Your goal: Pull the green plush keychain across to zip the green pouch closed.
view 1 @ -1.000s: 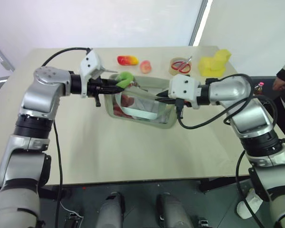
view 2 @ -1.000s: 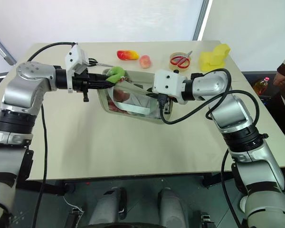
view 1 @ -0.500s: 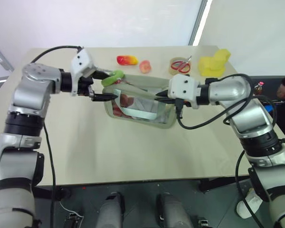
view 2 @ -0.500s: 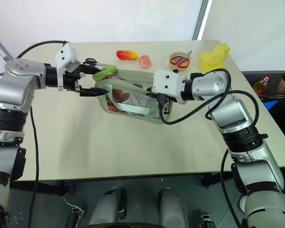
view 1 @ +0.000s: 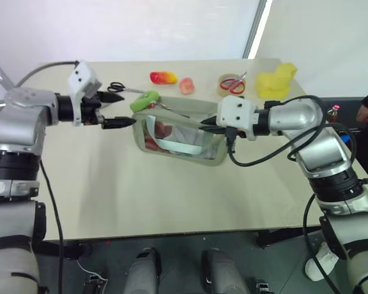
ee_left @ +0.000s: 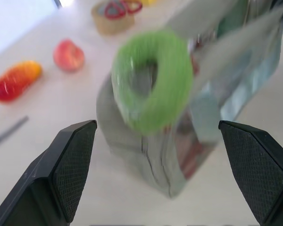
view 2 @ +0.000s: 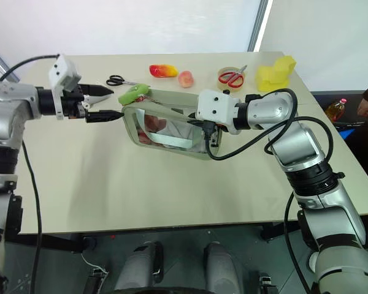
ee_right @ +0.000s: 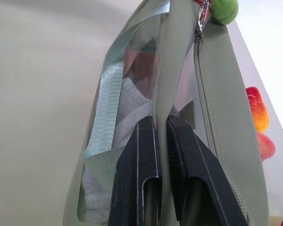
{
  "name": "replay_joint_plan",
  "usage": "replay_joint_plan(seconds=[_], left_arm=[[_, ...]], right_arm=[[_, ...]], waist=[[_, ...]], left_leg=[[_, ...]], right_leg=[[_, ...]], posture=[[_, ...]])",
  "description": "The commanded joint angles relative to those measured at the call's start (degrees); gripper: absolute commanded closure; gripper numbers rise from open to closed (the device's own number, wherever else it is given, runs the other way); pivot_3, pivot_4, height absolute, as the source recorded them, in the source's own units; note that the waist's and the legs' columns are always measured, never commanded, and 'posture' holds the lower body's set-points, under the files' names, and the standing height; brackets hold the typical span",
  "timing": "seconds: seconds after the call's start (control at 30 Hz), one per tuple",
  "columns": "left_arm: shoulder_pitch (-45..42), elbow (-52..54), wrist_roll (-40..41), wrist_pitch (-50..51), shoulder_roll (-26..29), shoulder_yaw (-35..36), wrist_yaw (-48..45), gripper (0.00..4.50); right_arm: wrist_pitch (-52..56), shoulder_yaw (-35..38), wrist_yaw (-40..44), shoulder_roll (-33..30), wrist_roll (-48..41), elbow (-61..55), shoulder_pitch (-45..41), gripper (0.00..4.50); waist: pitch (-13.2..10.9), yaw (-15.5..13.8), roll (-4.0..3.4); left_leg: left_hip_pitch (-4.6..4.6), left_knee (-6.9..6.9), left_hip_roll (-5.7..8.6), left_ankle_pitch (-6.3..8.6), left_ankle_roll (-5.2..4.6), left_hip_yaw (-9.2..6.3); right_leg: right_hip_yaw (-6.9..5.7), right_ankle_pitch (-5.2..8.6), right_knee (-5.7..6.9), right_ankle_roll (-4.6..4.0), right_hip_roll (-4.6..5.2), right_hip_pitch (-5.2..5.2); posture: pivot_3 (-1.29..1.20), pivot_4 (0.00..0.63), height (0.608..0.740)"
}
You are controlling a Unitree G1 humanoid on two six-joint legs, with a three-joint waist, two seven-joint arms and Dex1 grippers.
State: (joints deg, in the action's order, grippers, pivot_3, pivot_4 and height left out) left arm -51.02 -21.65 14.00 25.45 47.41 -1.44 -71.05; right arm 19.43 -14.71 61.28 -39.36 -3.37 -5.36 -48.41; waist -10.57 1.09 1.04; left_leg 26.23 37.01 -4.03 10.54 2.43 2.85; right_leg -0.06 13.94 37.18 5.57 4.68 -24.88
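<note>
Right tool (view 1: pixel 203 128) pinches the green pouch (view 1: pixel 183 138) to anchor it. Left tool (view 1: pixel 124 109) hangs wide, just beside the green plush keychain (view 1: pixel 145 100), gripping nothing

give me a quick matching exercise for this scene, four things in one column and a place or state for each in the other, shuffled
Things:
1. green plush keychain
2. left gripper
3. right gripper
4. red scissors

Places or states:
A. shut on the edge of the green pouch
B. lying on the roll of tape
C. open, apart from the pouch
D. at the pouch's end nearest the left gripper, free of both grippers

Pairs: 1-D, 2-C, 3-A, 4-B
</note>
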Motion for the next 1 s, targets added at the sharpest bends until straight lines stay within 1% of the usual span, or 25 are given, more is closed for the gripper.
replay_joint_plan(seconds=[0.03,0.3,0.33,0.4,0.43,0.5,0.63,0.93,1.0], left_arm=[[0.1,-0.5,-0.2,-1.7,-0.3,1.0,1.0,0.08],[1.1,-0.5,1.4,-1.3,-6.0,1.5,3.6,0.08],[1.1,-0.3,1.5,-1.2,-6.1,1.7,3.6,0.31],[1.1,0.2,1.8,-0.9,-5.8,1.8,2.8,0.89],[1.1,0.3,1.8,-0.9,-5.6,1.9,2.5,1.43],[0.7,0.3,1.9,-0.6,-5.2,2.1,2.2,2.33],[0.5,1.2,2.4,0.0,-4.7,2.2,1.9,4.45],[1.9,6.0,3.7,3.2,-4.5,2.2,1.5,4.48],[2.5,7.0,4.0,3.6,-4.2,2.2,1.3,4.5]], right_arm=[[0.2,0.5,0.3,0.2,-0.3,-1.6,-0.5,4.5],[0.3,0.4,0.7,0.2,-0.2,-1.7,-0.6,4.5],[0.3,0.5,0.7,0.2,-0.2,-1.8,-0.5,4.5],[0.3,0.5,0.7,0.1,-0.2,-1.7,-0.6,4.5],[0.3,0.4,0.8,0.2,-0.2,-1.6,-0.6,4.5],[0.1,0.4,0.8,0.2,-0.1,-1.5,-0.7,4.5],[-0.3,0.3,0.8,0.2,0.1,-0.9,-0.7,4.5],[-1.5,0.7,0.9,0.2,0.6,1.9,-2.3,4.5],[-0.3,1.3,1.5,0.1,-0.2,3.2,-3.4,3.66]], waist=[[0.0,-0.1,0.0],[0.0,-0.1,0.0],[0.0,0.0,0.0],[0.0,0.0,0.0],[0.0,0.0,0.0],[0.0,-0.1,0.0],[0.0,-0.1,0.0],[0.0,-0.1,0.0],[0.0,-0.1,0.0]], left_leg=[[0.01,0.01,0.0,0.0,0.0,0.0],[0.02,0.03,0.0,0.0,0.0,0.01],[0.02,0.03,0.0,0.0,0.0,0.0],[0.02,0.01,0.0,0.0,0.0,0.01],[0.02,0.0,0.0,0.0,0.0,0.01],[0.02,0.0,0.0,0.0,0.0,0.0],[0.02,0.02,0.0,0.0,0.0,0.01],[0.04,0.0,0.0,0.0,0.0,0.01],[0.04,0.01,0.0,0.0,0.0,0.01]], right_leg=[[0.0,0.0,-0.01,0.0,0.0,0.0],[0.0,-0.01,-0.02,-0.01,0.01,0.02],[0.0,-0.01,-0.02,0.0,0.0,0.02],[0.0,-0.01,-0.02,0.01,0.0,0.01],[0.0,-0.01,-0.02,0.01,0.0,0.01],[0.0,-0.01,-0.02,0.01,0.0,0.01],[0.0,-0.01,-0.02,0.0,0.0,0.01],[0.0,0.0,-0.06,0.0,0.01,0.0],[0.0,0.0,-0.06,0.0,0.01,0.0]], posture=[[0.0,0.15,0.74],[0.0,0.15,0.74],[0.0,0.15,0.74],[0.0,0.15,0.74],[0.0,0.15,0.74],[0.0,0.15,0.74],[0.0,0.15,0.74],[0.0,0.15,0.74],[0.0,0.15,0.74]])
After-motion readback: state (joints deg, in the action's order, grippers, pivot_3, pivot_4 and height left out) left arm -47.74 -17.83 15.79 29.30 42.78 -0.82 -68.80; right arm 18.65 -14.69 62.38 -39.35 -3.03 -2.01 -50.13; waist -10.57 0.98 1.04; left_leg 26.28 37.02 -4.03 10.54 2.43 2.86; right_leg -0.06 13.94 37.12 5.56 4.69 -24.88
